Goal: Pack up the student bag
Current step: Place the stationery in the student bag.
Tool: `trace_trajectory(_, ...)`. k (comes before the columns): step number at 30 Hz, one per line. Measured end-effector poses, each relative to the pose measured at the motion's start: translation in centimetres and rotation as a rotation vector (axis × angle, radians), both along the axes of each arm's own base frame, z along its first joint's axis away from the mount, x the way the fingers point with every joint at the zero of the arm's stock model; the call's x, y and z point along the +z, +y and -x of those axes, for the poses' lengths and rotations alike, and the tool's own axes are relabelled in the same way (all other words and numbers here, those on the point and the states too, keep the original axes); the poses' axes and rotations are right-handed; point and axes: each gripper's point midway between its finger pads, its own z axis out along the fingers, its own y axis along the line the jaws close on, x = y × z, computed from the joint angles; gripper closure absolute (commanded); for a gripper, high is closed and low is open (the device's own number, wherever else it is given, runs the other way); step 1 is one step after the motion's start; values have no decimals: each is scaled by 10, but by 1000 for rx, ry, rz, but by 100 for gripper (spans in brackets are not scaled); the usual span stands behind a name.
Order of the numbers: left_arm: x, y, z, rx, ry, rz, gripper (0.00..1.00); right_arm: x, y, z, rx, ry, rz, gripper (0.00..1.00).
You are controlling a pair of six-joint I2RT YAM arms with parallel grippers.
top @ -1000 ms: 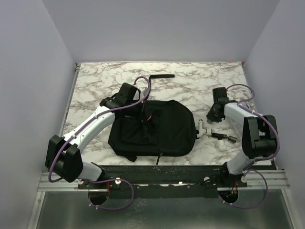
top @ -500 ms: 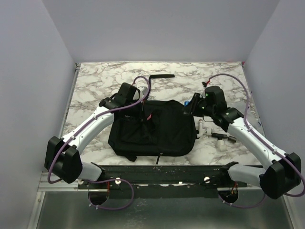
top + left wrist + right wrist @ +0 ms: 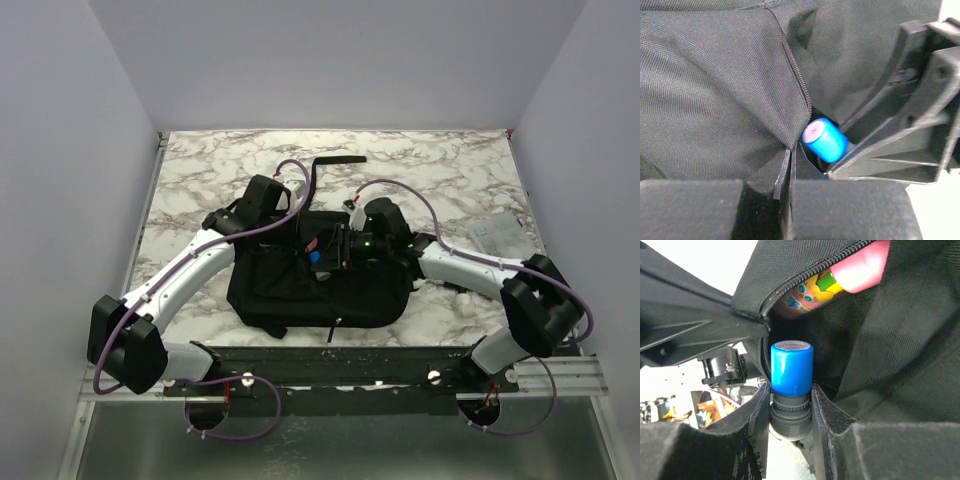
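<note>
Right now the backpack (image 3: 320, 290) lies flat in the middle of the tabletop (image 3: 200, 180), closer to the arm bases than to the far wall. Its top loop (image 3: 335, 162) is stretched out toward the far edge. On my left wrist feed, the left pincer (image 3: 786, 192) is pressed together on a fold of the backpack's fabric just beside the zip (image 3: 796, 75), and the pocket gapes open next to it. My right pincer (image 3: 790, 405) pinches a blue-capped stick (image 3: 791, 367) by its dark grey body. The cap points into the opening and sits right at the zip's edge. Deeper inside I can make out a yellow and pink item with a cartoon face (image 3: 807, 292). To the right of the backpack, a clear plastic pouch (image 3: 497, 236) and some small white pieces (image 3: 466, 297) lie on the tabletop.
</note>
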Motion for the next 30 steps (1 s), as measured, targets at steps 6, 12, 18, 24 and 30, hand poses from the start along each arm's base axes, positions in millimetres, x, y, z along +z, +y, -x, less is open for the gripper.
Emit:
trace_trajectory(6, 0, 1, 2, 0, -4, 1, 100, -19, 27, -1, 50, 64, -16, 74)
trace_trajectory(12, -1, 3, 3, 1, -17, -8, 100, -23, 49, -16, 9, 144, -113, 72)
trace_trajectory(18, 3, 5, -2, 11, -45, -14, 100, -21, 54, -25, -80, 197, -149, 61)
trace_trajectory(24, 3, 9, 2, 11, -44, -26, 100, -34, 68, -23, -116, 136, -9, 38)
trace_trajectory(30, 7, 8, 6, 2, -45, -17, 100, -38, 52, -17, -169, 69, 124, 20)
